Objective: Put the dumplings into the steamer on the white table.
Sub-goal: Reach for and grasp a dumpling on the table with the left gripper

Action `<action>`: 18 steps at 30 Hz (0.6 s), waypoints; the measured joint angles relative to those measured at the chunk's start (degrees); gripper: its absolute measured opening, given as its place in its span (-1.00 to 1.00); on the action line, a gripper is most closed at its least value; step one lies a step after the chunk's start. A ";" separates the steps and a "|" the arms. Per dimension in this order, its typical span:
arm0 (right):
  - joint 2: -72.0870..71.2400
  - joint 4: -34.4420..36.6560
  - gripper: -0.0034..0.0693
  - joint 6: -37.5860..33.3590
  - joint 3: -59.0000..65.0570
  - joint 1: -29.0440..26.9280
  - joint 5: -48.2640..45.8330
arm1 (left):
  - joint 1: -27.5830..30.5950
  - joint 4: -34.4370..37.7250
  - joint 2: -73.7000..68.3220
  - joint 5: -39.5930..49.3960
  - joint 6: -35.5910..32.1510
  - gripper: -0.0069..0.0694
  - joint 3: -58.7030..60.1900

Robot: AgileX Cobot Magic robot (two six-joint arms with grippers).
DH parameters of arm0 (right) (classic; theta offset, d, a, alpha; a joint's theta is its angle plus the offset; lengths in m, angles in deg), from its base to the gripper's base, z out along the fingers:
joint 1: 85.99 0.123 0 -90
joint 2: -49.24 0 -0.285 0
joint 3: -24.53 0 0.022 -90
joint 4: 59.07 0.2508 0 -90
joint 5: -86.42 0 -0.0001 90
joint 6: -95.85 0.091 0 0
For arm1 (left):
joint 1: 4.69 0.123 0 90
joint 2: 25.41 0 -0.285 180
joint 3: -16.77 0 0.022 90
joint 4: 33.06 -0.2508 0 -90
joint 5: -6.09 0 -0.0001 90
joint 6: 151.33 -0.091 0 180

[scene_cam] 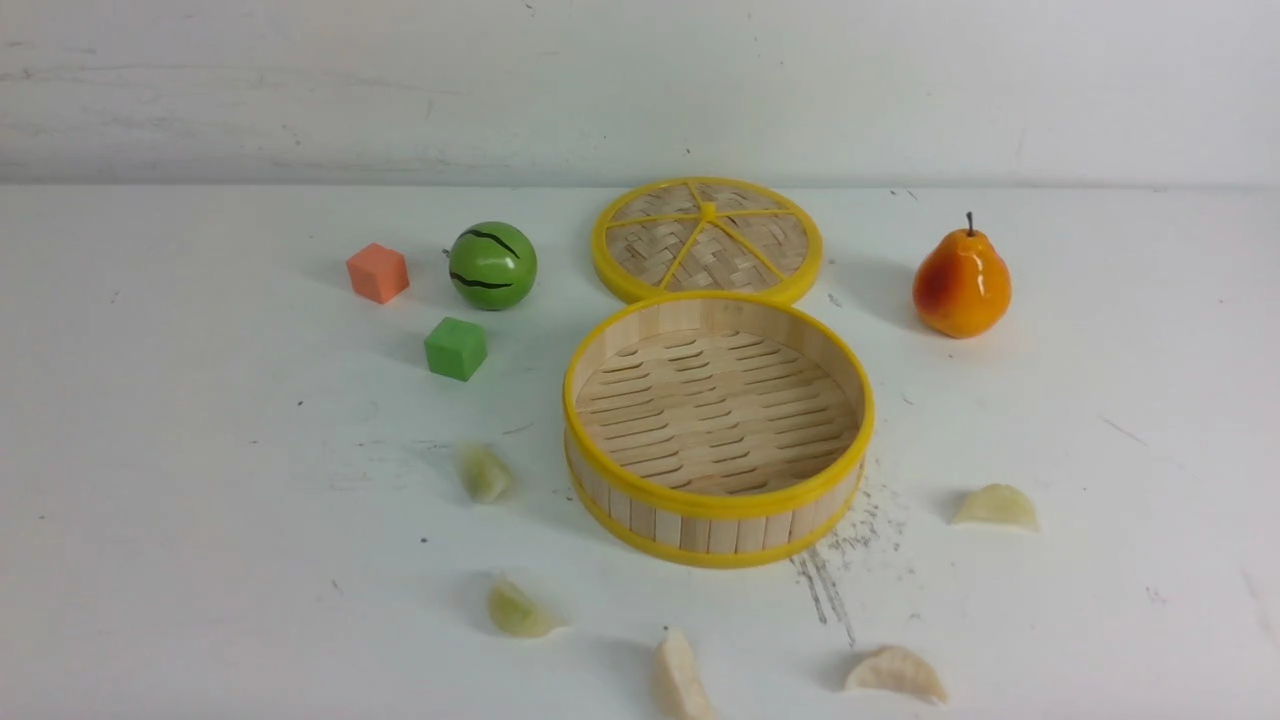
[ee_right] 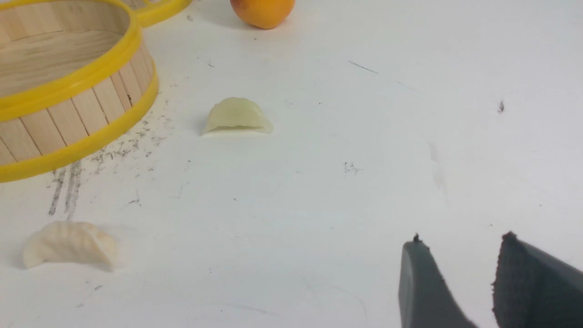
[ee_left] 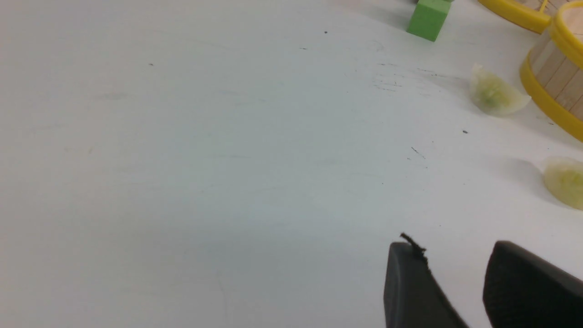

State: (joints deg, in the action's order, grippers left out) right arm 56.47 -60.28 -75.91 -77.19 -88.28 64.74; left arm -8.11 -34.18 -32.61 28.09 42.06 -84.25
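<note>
The steamer stands mid-table with nothing lying on its slatted floor. Several pale dumplings lie on the white table around its near side: one to its left, one nearer, one and one at the front edge, one to its right. Neither gripper shows in the front view. My left gripper is open over bare table, apart from two dumplings beside the steamer. My right gripper is open, away from two dumplings and the steamer.
The flat woven lid lies just behind the steamer. A green striped ball, an orange cube and a green cube sit at the back left. An orange pear stands at the back right. A wall closes the far side.
</note>
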 joint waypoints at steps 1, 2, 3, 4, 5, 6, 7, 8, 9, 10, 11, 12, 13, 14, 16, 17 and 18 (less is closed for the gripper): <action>0.00 -0.58 -0.25 0.00 0.00 0.00 0.00 | 0.00 0.00 0.00 0.00 0.00 -0.19 0.00; 0.00 -1.28 -0.25 0.00 0.00 0.00 0.00 | 0.00 0.00 0.00 0.00 0.00 -0.19 0.00; 0.00 -2.16 -0.25 0.00 0.00 0.00 0.00 | 0.00 0.00 0.00 0.00 0.00 -0.19 0.00; 0.00 -3.03 -0.25 0.00 0.00 0.00 0.00 | 0.00 0.00 0.00 0.00 0.00 -0.19 0.00; 0.00 -3.46 -0.25 0.00 0.00 0.00 0.00 | 0.00 0.00 0.00 0.00 0.00 -0.19 0.00; 0.00 -3.57 -0.25 0.00 0.00 0.00 0.00 | 0.00 0.00 0.00 0.00 0.00 -0.19 0.00; 0.00 -3.57 -0.25 0.00 0.00 0.00 0.00 | 0.00 0.00 0.00 0.00 0.00 -0.19 0.00; 0.00 -3.35 -0.25 0.00 0.00 0.00 0.00 | 0.00 0.00 0.00 0.00 0.00 -0.19 0.00; 0.00 -3.05 -0.25 0.00 0.00 0.00 0.00 | 0.00 0.00 0.00 0.00 0.00 -0.19 0.00; 0.00 -2.55 -0.25 0.00 0.00 0.00 0.00 | 0.00 0.00 0.00 0.00 0.00 -0.19 0.00; 0.00 -2.55 -0.25 0.00 0.00 0.00 0.00 | 0.00 0.00 0.00 0.00 0.00 -0.19 0.00; 0.00 -1.78 -0.25 0.00 0.00 0.00 0.00 | 0.00 0.00 0.00 0.00 0.00 -0.19 0.00; 0.00 -1.62 -0.25 0.00 0.00 0.00 0.00 | 0.00 0.00 0.00 0.00 0.00 -0.19 0.00; 0.00 -1.57 -0.25 0.00 0.00 0.00 0.00 | 0.00 0.00 0.00 0.00 0.00 -0.19 0.00; 0.00 -1.41 -0.25 0.00 0.00 0.00 0.05 | 0.00 0.00 0.00 0.00 0.00 -0.19 0.00; 0.00 -1.41 -0.25 0.00 0.00 0.00 0.05 | 0.00 0.00 0.00 0.00 0.00 -0.19 0.00; 0.00 -1.39 -0.25 0.00 0.00 0.00 0.05 | 0.00 0.00 0.00 0.00 0.00 -0.19 0.00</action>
State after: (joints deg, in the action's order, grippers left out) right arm 56.47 -61.68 -75.91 -77.19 -88.28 64.79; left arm -8.11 -34.18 -32.61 28.09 42.06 -84.25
